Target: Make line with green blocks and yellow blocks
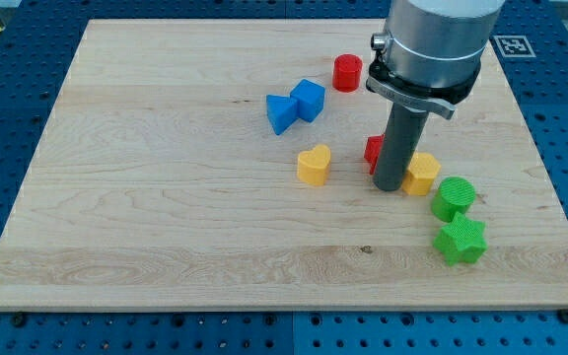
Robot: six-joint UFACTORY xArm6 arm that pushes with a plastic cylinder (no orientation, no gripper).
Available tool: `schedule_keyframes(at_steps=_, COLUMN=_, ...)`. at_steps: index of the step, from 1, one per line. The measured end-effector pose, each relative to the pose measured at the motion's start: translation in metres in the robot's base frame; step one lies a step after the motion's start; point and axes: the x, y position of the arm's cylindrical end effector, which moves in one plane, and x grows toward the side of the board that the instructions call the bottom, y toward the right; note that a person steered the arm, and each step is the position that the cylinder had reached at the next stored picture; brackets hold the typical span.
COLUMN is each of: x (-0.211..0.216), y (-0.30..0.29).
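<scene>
Looking down on the pale wooden board (166, 197), you see my tip (390, 187) planted towards the view's right, with no jaws on this rod to spread or press together. Just to its right, touching or nearly so, sits the yellow block (423, 174), its shape partly hidden by the rod. A red block (373, 151) peeks out behind the rod on its left side; you cannot make out its shape. Further left lies the yellow heart-shaped block (314, 165), apart from the tip. Below and right of the tip you find the green round block (454, 198), and directly beneath it, touching it, the green star-shaped block (461, 242). Near the view's top stands the red cylinder block (347, 73), and left of it two blue blocks: an angular one (282, 113) against a cube-like one (309, 100).
</scene>
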Motion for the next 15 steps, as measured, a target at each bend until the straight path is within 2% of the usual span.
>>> schedule_keyframes(at_steps=2, x=-0.066, y=0.010)
schedule_keyframes(at_steps=3, x=-0.078, y=0.010)
schedule_keyframes(at_steps=4, x=-0.078, y=-0.007)
schedule_keyframes(at_steps=6, x=-0.065, y=-0.080)
schedule_keyframes(at_steps=7, x=-0.032, y=-0.112)
schedule_keyframes(at_steps=8, x=-0.005, y=-0.117)
schedule_keyframes(at_steps=10, x=-0.008, y=-0.038)
schedule_keyframes(at_steps=11, x=-0.010, y=-0.017)
schedule_keyframes(at_steps=12, x=-0.010, y=-0.029)
schedule_keyframes(at_steps=13, x=-0.033, y=-0.036)
schedule_keyframes(at_steps=15, x=-0.046, y=0.021)
